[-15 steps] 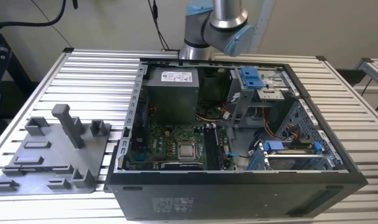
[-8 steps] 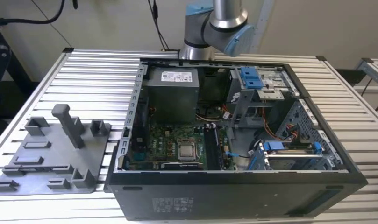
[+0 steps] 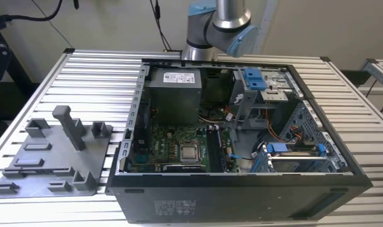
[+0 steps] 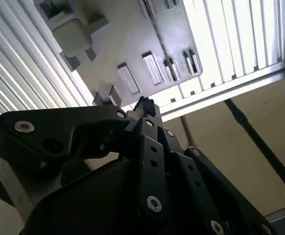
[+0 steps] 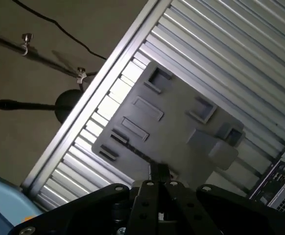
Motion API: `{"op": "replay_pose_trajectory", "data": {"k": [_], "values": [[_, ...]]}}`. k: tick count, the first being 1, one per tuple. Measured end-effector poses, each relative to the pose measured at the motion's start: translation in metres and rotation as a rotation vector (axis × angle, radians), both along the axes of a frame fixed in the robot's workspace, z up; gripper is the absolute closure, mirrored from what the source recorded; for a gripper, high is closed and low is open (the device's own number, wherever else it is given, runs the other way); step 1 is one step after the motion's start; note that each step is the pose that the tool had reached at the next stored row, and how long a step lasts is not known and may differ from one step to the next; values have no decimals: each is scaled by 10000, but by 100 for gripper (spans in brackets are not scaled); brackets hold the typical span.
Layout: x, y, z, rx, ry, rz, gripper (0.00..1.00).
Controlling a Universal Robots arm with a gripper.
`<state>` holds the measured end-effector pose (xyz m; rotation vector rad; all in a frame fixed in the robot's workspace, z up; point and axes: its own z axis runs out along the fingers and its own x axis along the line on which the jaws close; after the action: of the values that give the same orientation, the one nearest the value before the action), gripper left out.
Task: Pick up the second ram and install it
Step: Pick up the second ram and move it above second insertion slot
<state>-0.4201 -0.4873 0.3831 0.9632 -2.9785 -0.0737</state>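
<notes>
Second ram [image 4: 163, 45] is sitting on the grey fixture tray [image 4: 132, 44], not yet lifted. In both wrist views it's reading as a thin dark line, i.e. seen edge-on, so I'm taking it as standing on its long edge in a groove of the tray. Prob. it's being kept that way so the flat faces are open to a pinch from above, though that's my guess. Its long axis is running parallel w/ the slats of the table [image 5: 240, 54], one end pointing toward the table's outer edge, the other toward the PC case [image 3: 242, 198]. Can't tell which end has the label. The claw [image 5: 158, 172] is hanging high over the tray, well apart from the strip. Its fingers are looking drawn fully together w/ nothing between them. In the exterior view the arm [image 3: 219, 23] is rising behind the case, which is lying on its side w/ the panel off, presumably so the green board [image 3: 172, 137] & its long black slots [image 3: 215, 149] are facing up for access. The tray is lying just beside the case, on the exterior view's left.
</notes>
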Motion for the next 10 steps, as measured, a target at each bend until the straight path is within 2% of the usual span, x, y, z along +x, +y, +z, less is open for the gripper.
{"op": "replay_pose_trajectory", "data": {"k": [10], "values": [[0, 0, 0, -14, 0, 1765, 89]]}}
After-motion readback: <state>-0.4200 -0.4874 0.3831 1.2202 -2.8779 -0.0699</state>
